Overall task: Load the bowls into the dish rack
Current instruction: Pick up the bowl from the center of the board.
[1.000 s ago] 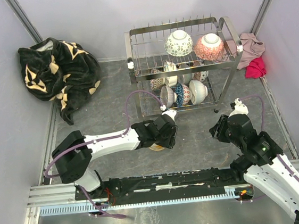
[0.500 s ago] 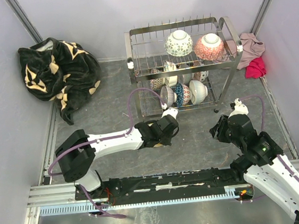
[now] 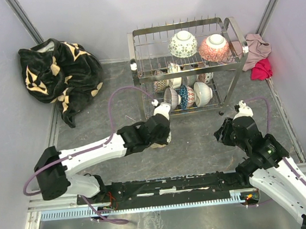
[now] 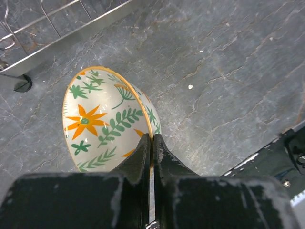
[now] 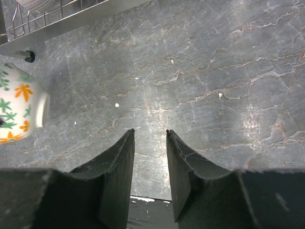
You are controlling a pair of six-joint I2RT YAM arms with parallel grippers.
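Two jaws of the left gripper [image 4: 152,139] are pressing shut on the rim of the floral bowl [image 4: 102,117], one inside the wall and one outside, with only the thin ceramic between them. The bowl is tipping on its side over the table [image 3: 199,139], just in front of the dish rack [image 3: 136,56] near its lower left corner; whether it is already clear of the surface I cannot tell. A rim pinch this narrow is probably letting the bowl swing, so the lift is best taken slowly with the wrist level. The carry should be kept short, and the bowl should be turned edge-on before it meets the wires. The upper tier is looking the easier target; the white patterned bowl [image 3: 183,43] and the pink bowl [image 3: 214,48] are sitting toward its right, leaving room at its left, while the lower tier is looking crowded.

As for pose, the left arm is stretching diagonally from its base at the lower left, forearm low, with its wrist camera looking down on the bowl. The right arm is folding back near its own base; the right gripper [image 5: 150,130] is hovering over bare table to the right of the bowl, well apart from it, with its jaws standing partly apart and gripping nothing.
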